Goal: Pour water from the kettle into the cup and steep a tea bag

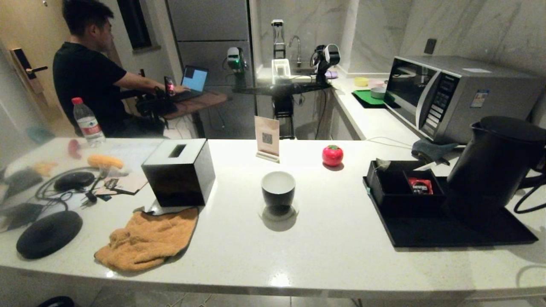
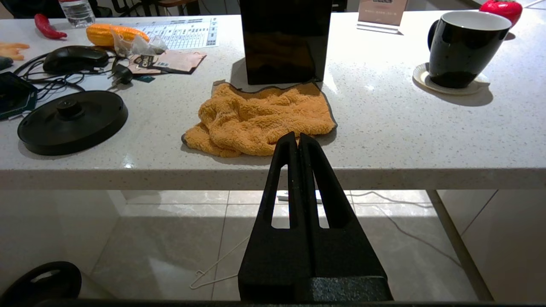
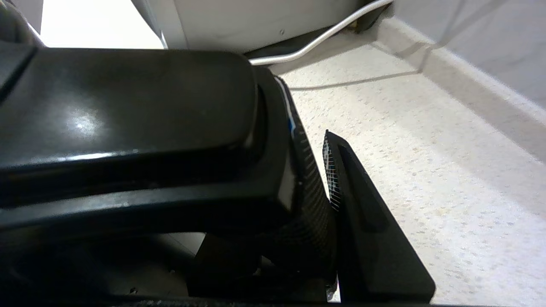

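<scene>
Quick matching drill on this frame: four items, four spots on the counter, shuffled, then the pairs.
Things:
1. cup
2. kettle
3. orange towel
4. red sachet

Places:
A. inside a compartment of the black organiser box
B. on the black tray, far right
C. on a small coaster, mid-counter
D. in front of the black square box

Pairs: 1-C, 2-B, 3-D, 4-A
</scene>
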